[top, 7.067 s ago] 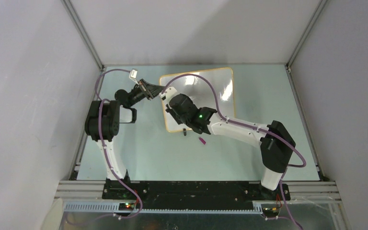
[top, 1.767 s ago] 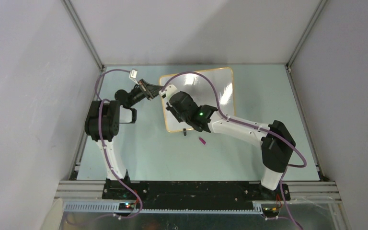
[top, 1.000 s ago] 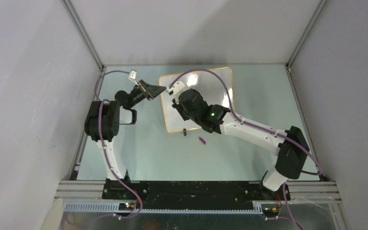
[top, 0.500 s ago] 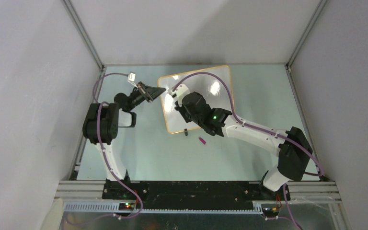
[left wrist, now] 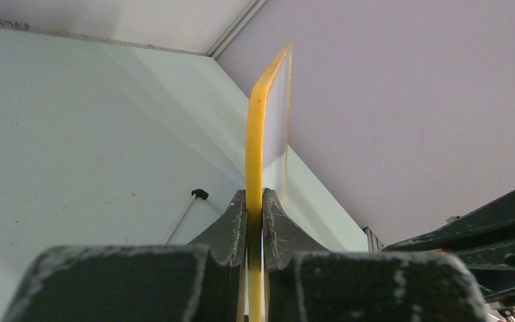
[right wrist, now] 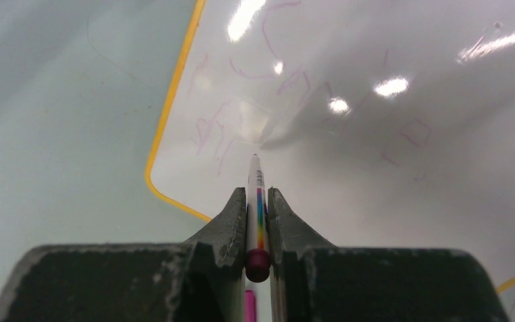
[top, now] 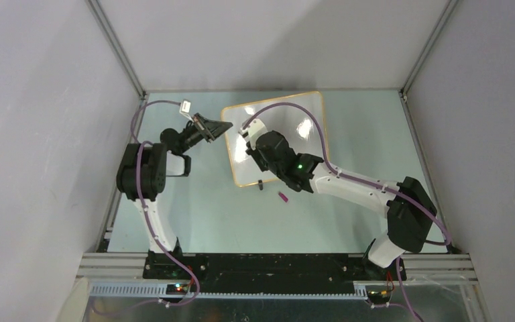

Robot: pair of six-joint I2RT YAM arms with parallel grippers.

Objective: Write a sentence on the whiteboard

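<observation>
The whiteboard [top: 303, 137], glossy white with an orange-yellow frame, is held up at a tilt over the back middle of the table. My left gripper [top: 218, 127] is shut on its left edge; the left wrist view shows the yellow frame [left wrist: 255, 134] edge-on between the jaws [left wrist: 255, 201]. My right gripper [top: 247, 131] is shut on a white marker [right wrist: 257, 194] with a rainbow stripe. Its tip sits over the board's left part [right wrist: 375, 154], at or just above the surface. Faint purple strokes [right wrist: 214, 127] show on the board.
A small magenta marker cap [top: 283, 197] lies on the table in front of the board. One black clip foot [top: 259, 184] sits at the board's near edge. Grey enclosure walls stand at the left, right and back of the pale green table [top: 201, 215].
Over seven seconds my right gripper with the marker has moved right and a little back along the board. In the last second the board's left edge has shifted slightly in my left gripper.
</observation>
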